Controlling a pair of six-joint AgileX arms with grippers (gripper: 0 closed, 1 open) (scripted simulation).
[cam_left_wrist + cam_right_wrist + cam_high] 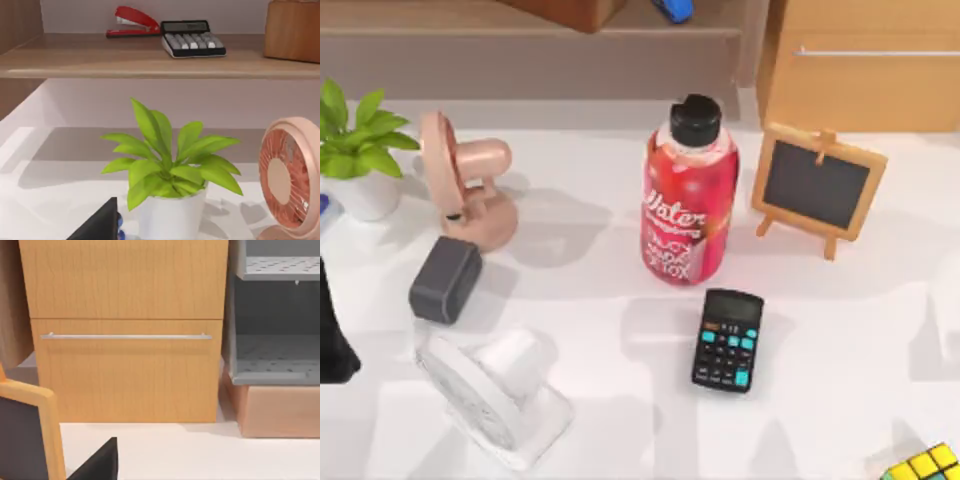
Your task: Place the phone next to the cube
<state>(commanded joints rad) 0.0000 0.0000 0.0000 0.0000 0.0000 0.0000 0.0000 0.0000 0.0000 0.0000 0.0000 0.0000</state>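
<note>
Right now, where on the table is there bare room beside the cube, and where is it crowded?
Bare room lies left of the cube, along the front edge below the calculator, and in the strip between the calculator and the table's right edge. The left side is crowded: white fan, grey block, pink fan and plant.

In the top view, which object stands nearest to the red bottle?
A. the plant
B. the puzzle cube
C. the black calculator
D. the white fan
C: in the top view the calculator lies just below the bottle, while the plant and the white fan are far to the left and the cube sits at the bottom right corner.
</note>
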